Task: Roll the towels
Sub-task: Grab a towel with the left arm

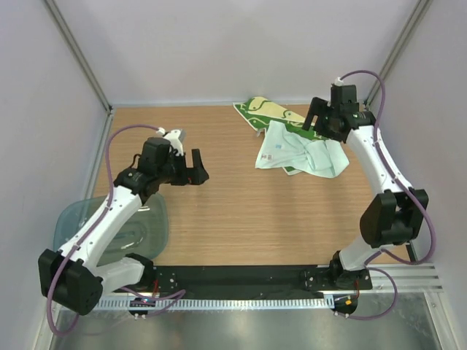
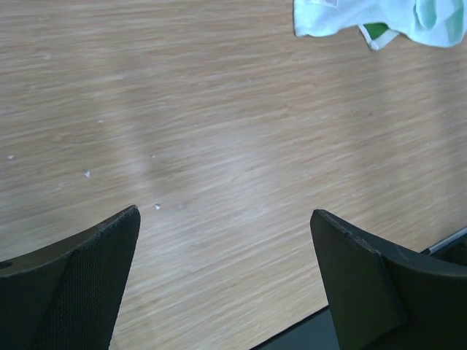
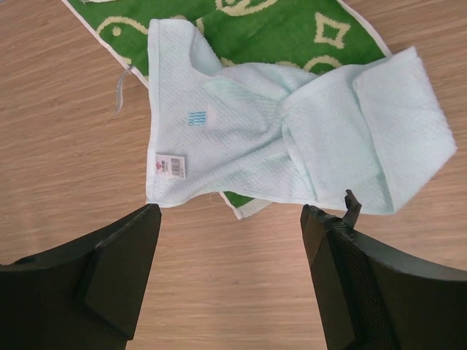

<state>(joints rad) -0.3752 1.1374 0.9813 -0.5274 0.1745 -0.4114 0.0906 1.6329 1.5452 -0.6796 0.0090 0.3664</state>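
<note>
Two towels lie unrolled in a heap at the far right of the tabletop [image 1: 233,219]. The pale mint-blue towel [image 1: 295,152] is crumpled on top of the green patterned towel [image 1: 264,111], which sticks out beyond it on the far side. The right hand [image 1: 315,121] hangs above their right end, spread wide and holding nothing. The left hand [image 1: 191,173], also wide open and empty, hovers over the tabletop well apart from them. A teal-grey bin [image 1: 149,222] sits at the near left.
</note>
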